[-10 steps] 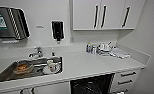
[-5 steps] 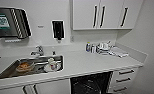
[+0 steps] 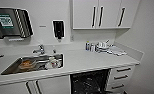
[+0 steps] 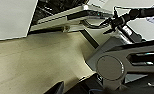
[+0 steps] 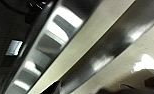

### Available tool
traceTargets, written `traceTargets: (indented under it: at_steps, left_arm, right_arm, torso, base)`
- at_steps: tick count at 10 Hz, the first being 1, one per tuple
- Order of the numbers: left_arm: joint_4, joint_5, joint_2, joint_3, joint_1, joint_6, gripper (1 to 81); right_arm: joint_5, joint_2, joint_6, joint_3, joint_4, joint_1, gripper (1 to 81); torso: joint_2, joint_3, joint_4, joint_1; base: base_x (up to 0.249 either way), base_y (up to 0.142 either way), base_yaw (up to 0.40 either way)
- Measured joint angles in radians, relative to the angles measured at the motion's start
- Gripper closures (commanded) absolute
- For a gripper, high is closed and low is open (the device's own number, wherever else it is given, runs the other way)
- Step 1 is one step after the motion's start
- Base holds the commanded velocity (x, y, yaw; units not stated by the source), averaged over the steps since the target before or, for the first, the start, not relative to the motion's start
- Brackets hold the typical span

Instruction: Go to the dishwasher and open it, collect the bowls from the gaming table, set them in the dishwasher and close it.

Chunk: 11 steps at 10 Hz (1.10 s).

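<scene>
The dishwasher (image 3: 89, 82) stands open under the white counter, its dark inside with racks showing. In the left wrist view its door (image 4: 75, 15) hangs lowered over the pale floor, and my right gripper (image 4: 109, 23) on its dark arm sits right at the door's edge. The right wrist view is very close on the brushed steel front (image 5: 55, 37), with a pale band and a dark bar running slantwise across it. The gaming table is out of view.
A steel sink (image 3: 8, 71) holds dishes, with a faucet (image 3: 39, 49) behind it. Bottles and small items (image 3: 100, 47) crowd the counter's back right. Drawers (image 3: 123, 76) stand right of the dishwasher, a side wall closes the right, and wall cabinets (image 3: 100, 13) hang above.
The head view has shifted slightly, so the camera moved. The counter, the sink and the open dishwasher look the same.
</scene>
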Motion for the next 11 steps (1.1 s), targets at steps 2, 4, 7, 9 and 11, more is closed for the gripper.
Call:
traceTargets:
  at_steps: [2, 4, 7, 9, 11]
  left_arm:
    - [0.000, 0.000, 0.006, 0.000, -0.001, 0.000, 1.0]
    - [0.000, -0.001, 0.014, -0.003, -0.001, 0.000, 1.0]
    - [0.001, 0.000, 0.035, -0.034, -0.002, -0.001, 1.0]
    - [-0.001, 0.000, 0.068, -0.074, -0.002, -0.001, 1.0]
    - [-0.026, 0.001, 0.124, -0.137, -0.002, -0.031, 1.0]
  right_arm:
    - [-0.150, 0.010, -0.009, 0.004, -0.037, -0.141, 1.0]
    - [-0.142, 0.006, -0.009, 0.000, -0.040, -0.118, 1.0]
    - [-0.121, 0.031, -0.024, -0.051, -0.048, -0.111, 1.0]
    - [-0.090, 0.050, -0.095, -0.094, -0.051, -0.136, 1.0]
    - [-0.021, 0.050, -0.173, -0.100, -0.051, -0.177, 1.0]
  torso:
    - [0.000, 0.000, 0.000, 0.000]
    - [0.000, 0.000, 0.000, 0.000]
    - [-0.001, 0.000, 0.000, -0.001]
    - [-0.001, 0.000, 0.000, -0.001]
    - [0.000, 0.000, 0.000, -0.001]
  base:
    - [-0.119, 0.000, 0.000]
    - [-0.054, 0.000, 0.000]
    - [0.000, 0.000, 0.000]
    - [0.000, 0.000, 0.000]
    - [0.000, 0.000, 0.000]
